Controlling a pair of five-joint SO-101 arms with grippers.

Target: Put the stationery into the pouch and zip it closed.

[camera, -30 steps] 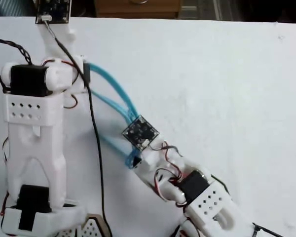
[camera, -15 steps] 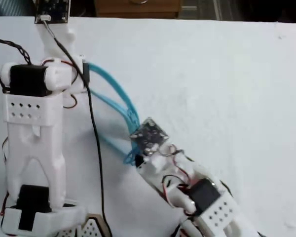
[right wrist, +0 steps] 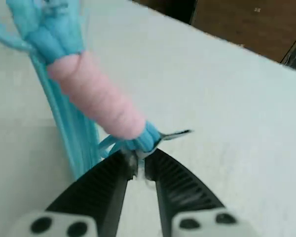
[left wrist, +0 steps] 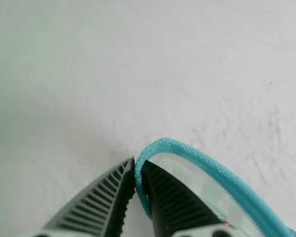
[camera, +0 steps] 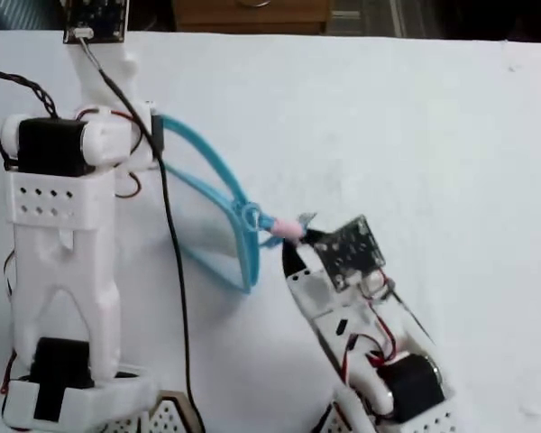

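- Blue-edged and clear-walled, the pouch (camera: 207,216) hangs tilted from the left gripper over the white table (camera: 415,135). It is stretched on a slant between the two arms.
- One far corner of the pouch sits at the wrist of the left arm (camera: 63,234). The opposite corner points toward the right arm (camera: 370,334).
- The left gripper (left wrist: 137,174) is clenched. In the left wrist view its two ribbed black fingers pinch the blue edging at the rounded corner of the pouch, with only the trim between them.
- Behind the clear wall beside those fingers there are faint specks of colour, too unclear to identify.
- The slider (camera: 252,216) sits at the pouch corner nearest the right arm, where the blue edges meet.
- A pink pull (camera: 287,228) runs from the slider toward the right gripper, lying just above the table surface.
- The right gripper (right wrist: 139,160) is also pressed together. Its fingertips grasp the short blue cord (right wrist: 138,140) that sticks out of the pink pull's free end, next to a small metal tip.
- The pink pull itself is outside the fingers and only its tail end is caught.
- A dark circuit board (camera: 350,250) rides on top of the right arm, just behind its gripper, with red and white wires trailing back.
- A black cable (camera: 174,253) runs down along the left arm, crossing over the pouch's edge near the left wrist.
- Brown wooden furniture (camera: 252,13) stands beyond the far edge of the table.
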